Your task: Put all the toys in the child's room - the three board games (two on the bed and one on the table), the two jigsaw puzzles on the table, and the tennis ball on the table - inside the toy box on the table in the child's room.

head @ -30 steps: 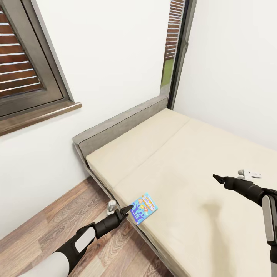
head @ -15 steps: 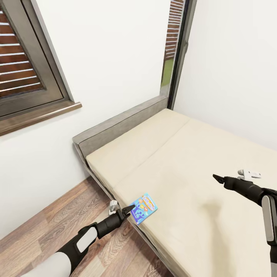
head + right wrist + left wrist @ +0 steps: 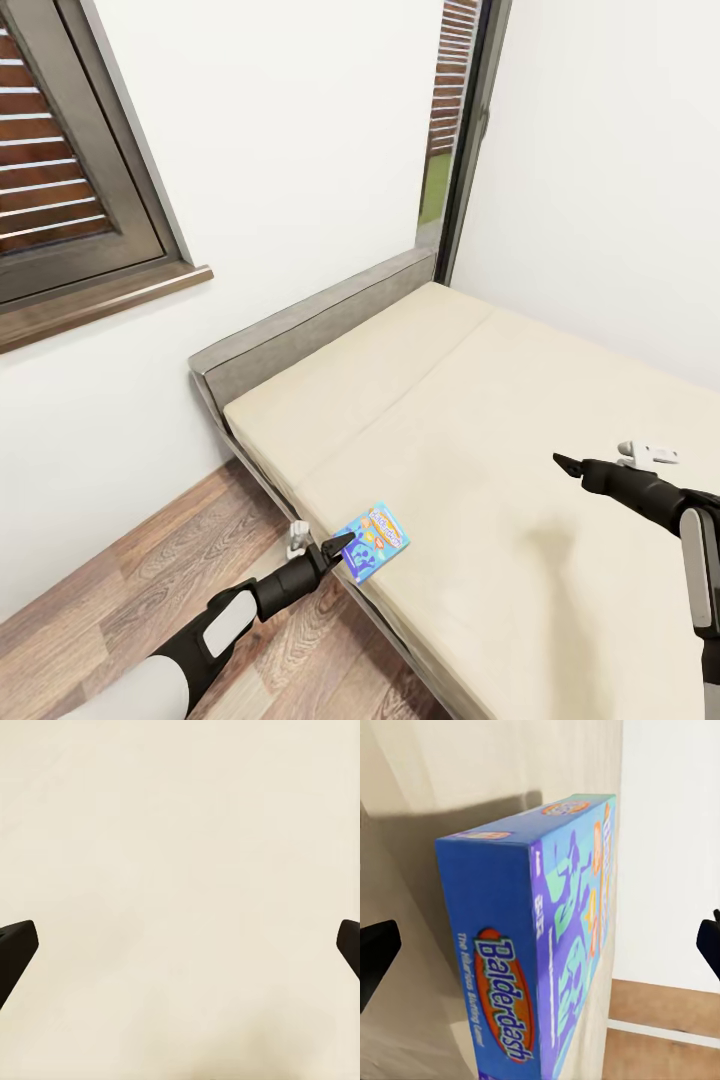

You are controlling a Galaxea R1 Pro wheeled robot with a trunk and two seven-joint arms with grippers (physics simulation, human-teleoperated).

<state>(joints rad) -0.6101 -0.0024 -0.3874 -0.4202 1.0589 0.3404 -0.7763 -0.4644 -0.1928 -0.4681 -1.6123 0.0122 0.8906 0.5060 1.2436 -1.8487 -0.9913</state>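
A small blue board game [image 3: 375,541] reading "Balderdash" lies flat at the near-left edge of the bed [image 3: 500,420]. My left gripper [image 3: 338,546] is at the box's near edge, open. In the left wrist view the blue box [image 3: 544,945] sits close between the two spread fingertips [image 3: 375,960], which stand apart from its sides. My right gripper [image 3: 562,462] hovers open above the bare mattress to the right. Through the right wrist camera its fingertips [image 3: 16,949] are wide apart over plain beige mattress [image 3: 180,870].
The grey headboard [image 3: 310,325] runs along the white wall. A window with a wooden sill [image 3: 100,300] is at the left, a tall narrow window [image 3: 450,130] behind the bed. Wood-plank floor [image 3: 150,580] lies left of the bed.
My left arm has crept slightly right and down, bringing its gripper closer to the blue box. The right arm and the box have stayed still.
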